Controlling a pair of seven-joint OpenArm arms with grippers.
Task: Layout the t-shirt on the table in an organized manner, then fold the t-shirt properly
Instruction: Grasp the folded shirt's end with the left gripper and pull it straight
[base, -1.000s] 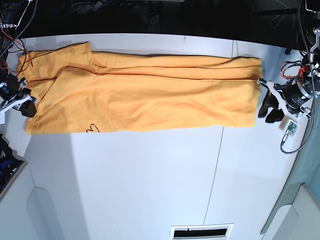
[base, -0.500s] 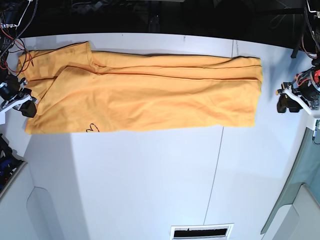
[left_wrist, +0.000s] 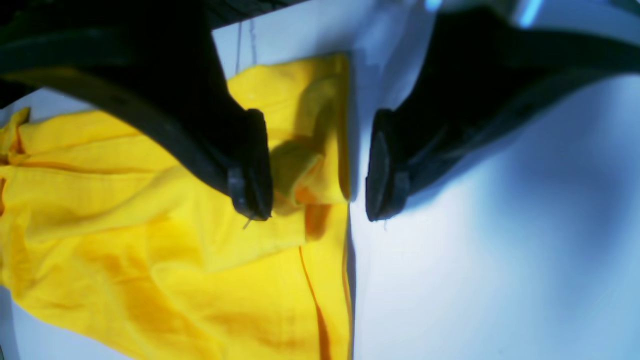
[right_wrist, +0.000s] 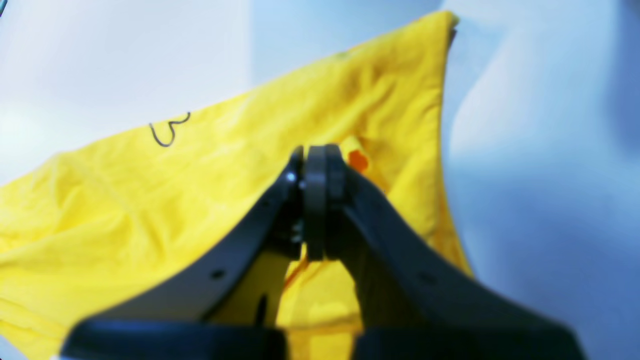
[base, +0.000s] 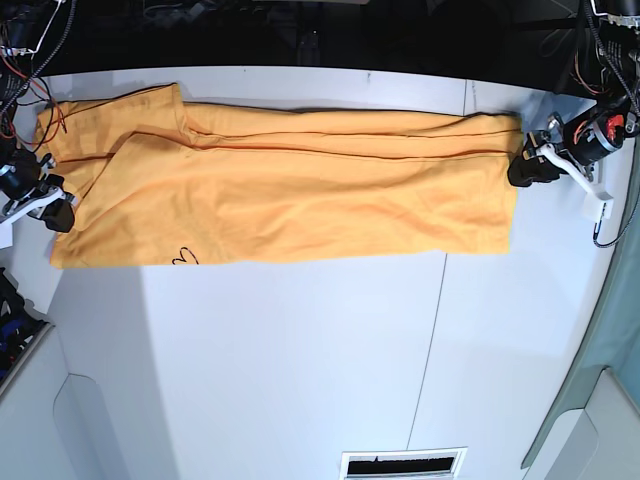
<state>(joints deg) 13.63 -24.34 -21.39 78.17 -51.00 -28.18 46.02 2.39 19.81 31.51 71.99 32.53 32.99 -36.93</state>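
The orange-yellow t-shirt (base: 290, 200) lies as a long folded band across the far half of the white table (base: 300, 370). Its black heart drawing (base: 185, 257) is at the near left edge. My left gripper (base: 527, 168) is at the shirt's far right corner. In the left wrist view it (left_wrist: 315, 190) is open, one finger over the cloth (left_wrist: 150, 250) and one over bare table (left_wrist: 475, 275). My right gripper (base: 58, 212) is at the shirt's left edge. In the right wrist view it (right_wrist: 315, 170) is shut on a small raised fold of cloth (right_wrist: 357, 160), with the heart drawing (right_wrist: 169, 131) beyond.
A thin dark seam (base: 432, 340) runs across the table from front to back. A vent grille (base: 402, 464) sits at the near edge. Red and black cables (base: 20, 60) hang at the far left. The table's edge curves in at the right (base: 575, 380).
My left gripper, at the shirt's right hem a second ago, drew off to the right and has come back to the hem's far corner. The right gripper and the shirt have stayed put.
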